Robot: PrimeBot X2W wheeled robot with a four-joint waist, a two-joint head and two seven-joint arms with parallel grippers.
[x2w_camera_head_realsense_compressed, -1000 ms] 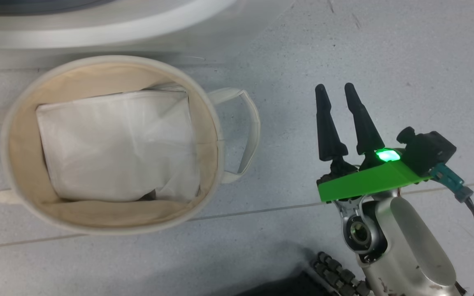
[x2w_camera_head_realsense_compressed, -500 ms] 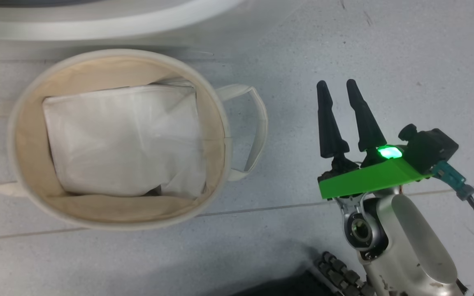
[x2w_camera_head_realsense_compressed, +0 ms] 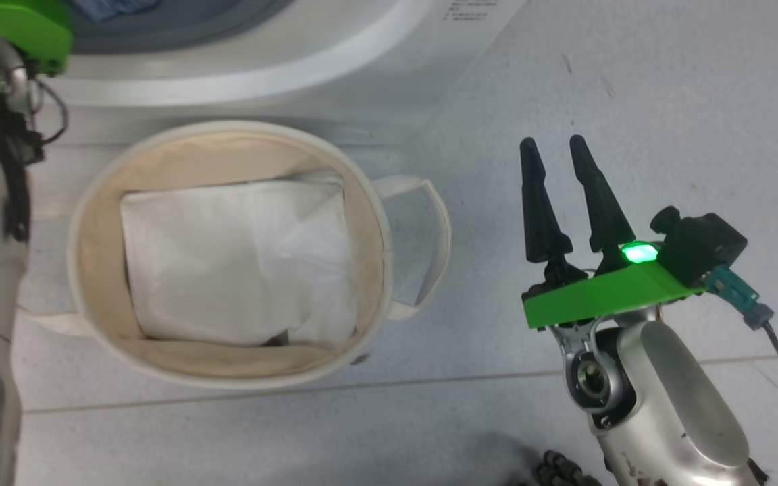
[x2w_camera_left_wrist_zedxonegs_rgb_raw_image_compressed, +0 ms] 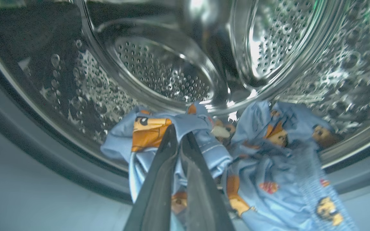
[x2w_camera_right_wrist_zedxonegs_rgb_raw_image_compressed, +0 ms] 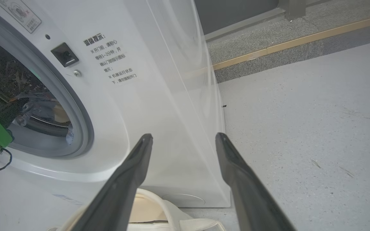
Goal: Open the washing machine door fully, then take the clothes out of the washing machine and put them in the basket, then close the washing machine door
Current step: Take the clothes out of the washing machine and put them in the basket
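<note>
Pinching a thin fold of the clothes (x2w_camera_left_wrist_zedxonegs_rgb_raw_image_compressed: 268, 166) at the edge of the drum (x2w_camera_left_wrist_zedxonegs_rgb_raw_image_compressed: 159, 73), our left gripper (x2w_camera_left_wrist_zedxonegs_rgb_raw_image_compressed: 179, 132) risked dropping them short of the basket (x2w_camera_head_realsense_compressed: 227, 130); our right gripper (x2w_camera_head_realsense_compressed: 552, 142) hung wide.

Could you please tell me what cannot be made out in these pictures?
Left wrist view: the count of light blue bear-printed clothes; folds overlap, the bottom edge cuts them.
Left wrist view: how much cloth the shut left gripper pinches; cloth bunches around it.
Head view: anything under the plain white folded sheet in the round cream canvas basket; the sheet covers it.
Right wrist view: the fine print of the top-left label on the white washing machine; too small.
</note>
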